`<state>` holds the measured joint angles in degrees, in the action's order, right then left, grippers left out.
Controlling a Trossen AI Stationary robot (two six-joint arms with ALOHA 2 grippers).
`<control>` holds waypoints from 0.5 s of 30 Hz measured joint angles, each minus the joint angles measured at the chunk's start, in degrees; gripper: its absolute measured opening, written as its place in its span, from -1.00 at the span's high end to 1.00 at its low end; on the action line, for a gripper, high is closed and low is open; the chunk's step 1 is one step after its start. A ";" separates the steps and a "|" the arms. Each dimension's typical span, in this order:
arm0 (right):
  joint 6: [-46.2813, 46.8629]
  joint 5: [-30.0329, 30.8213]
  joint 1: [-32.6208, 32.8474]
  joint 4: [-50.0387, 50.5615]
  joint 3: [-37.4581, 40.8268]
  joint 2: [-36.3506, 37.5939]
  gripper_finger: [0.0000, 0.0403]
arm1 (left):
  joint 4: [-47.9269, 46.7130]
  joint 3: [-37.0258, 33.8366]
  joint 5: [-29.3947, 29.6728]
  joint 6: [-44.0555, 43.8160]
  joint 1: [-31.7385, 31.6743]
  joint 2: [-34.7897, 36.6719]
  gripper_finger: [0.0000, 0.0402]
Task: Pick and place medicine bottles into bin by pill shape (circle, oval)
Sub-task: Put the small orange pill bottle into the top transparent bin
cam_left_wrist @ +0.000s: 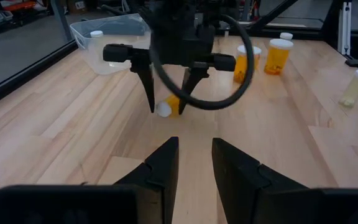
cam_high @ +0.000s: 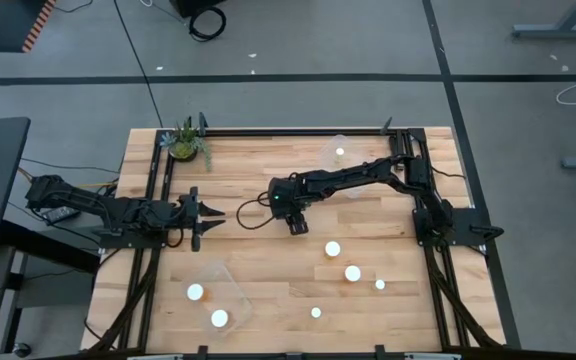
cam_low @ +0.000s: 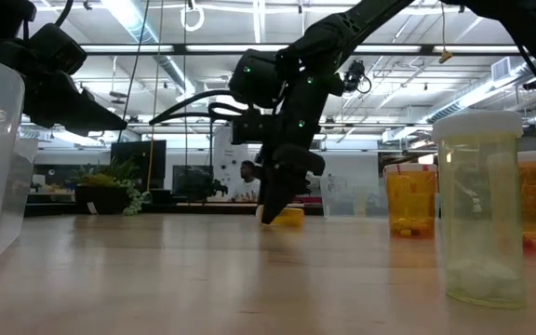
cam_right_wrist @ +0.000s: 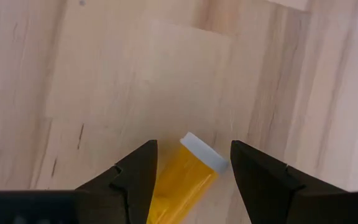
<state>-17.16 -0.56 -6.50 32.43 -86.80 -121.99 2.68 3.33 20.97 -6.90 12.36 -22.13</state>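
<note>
While the left arm waits at the left edge of the pale wooden table [cam_high: 268,290], the right arm reaches across to the table's middle. The right gripper [cam_right_wrist: 192,165] points down over a small orange medicine bottle with a white cap lying on its side [cam_right_wrist: 188,174]. Its two dark fingers [cam_right_wrist: 135,177] stand spread apart, one on each side of the bottle; in the right wrist view they straddle it without clearly touching it, so nothing is grasped. The left wrist view shows the same lying bottle [cam_left_wrist: 169,107] on the wood just under those finger tips.

The left gripper [cam_left_wrist: 194,155] hovers over the table's left side, pointing toward the right gripper. Its fingers are parted by a narrow gap and hold nothing.

Other bottles with round white caps stand upright on the near right part of the table: one [cam_high: 333,248] closest to the right gripper, another [cam_high: 353,272] beyond it, a smaller-capped one [cam_high: 380,284] beside that, and a small one [cam_high: 316,312] toward the near edge.

A clear plastic bin [cam_high: 223,290] sits near the front left; two white caps [cam_high: 196,292] appear inside it, though from above it is hard to be sure. A second clear bin [cam_high: 343,152] sits at the far side with one white cap in it. A small green potted plant [cam_high: 184,140] stands at the far left corner.
</note>
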 joint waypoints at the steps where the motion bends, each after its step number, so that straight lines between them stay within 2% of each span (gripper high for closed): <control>1: 1.43 0.03 0.00 0.03 0.00 0.00 -0.05 | 0.00 0.00 -0.01 0.00 0.00 0.00 0.48; 6: 7.85 1.42 0.00 0.04 0.00 0.00 -0.01 | 0.00 0.00 0.00 0.00 0.00 0.00 0.48; 15: 12.67 3.55 0.04 -0.02 0.00 0.00 0.37 | 0.00 0.00 0.00 -0.02 0.00 0.00 0.48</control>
<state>-4.49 2.98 -6.47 32.41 -86.80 -121.99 2.68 3.33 20.97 -6.91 12.36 -22.13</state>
